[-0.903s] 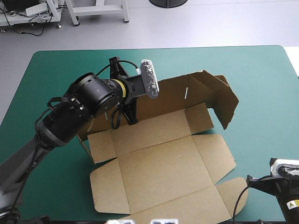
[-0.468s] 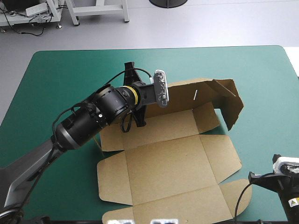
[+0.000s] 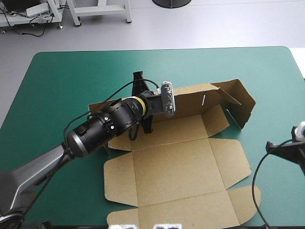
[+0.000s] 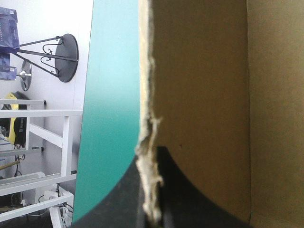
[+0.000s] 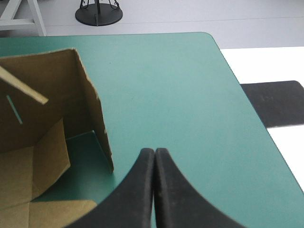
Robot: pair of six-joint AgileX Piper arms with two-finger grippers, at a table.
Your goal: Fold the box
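Note:
The brown box [image 3: 181, 167] lies as an open cut sheet on the teal-green cover, its rear wall [image 3: 200, 98] raised and a side flap [image 3: 240, 102] bent forward at the right end. My left gripper [image 3: 151, 102] is shut on the left part of that rear wall. In the left wrist view the ragged edge of the board [image 4: 147, 142] runs between the black fingers of the left gripper [image 4: 149, 159], with the inside of the box [image 4: 204, 85] on one side. My right gripper [image 5: 154, 154] is shut and holds nothing. It hangs over bare cover just right of the side flap [image 5: 92, 114].
In the high view the right arm [image 3: 286, 148] sits at the table's right edge, apart from the box. Bare teal-green cover [image 3: 71, 81] stretches left of and behind the box. The table's rounded far right corner [image 5: 209, 38] shows ahead of the right gripper.
The left gripper has pulled the box to the right by its rear wall, which now stands straighter. The right arm has moved farther from the near edge along the table's right side.

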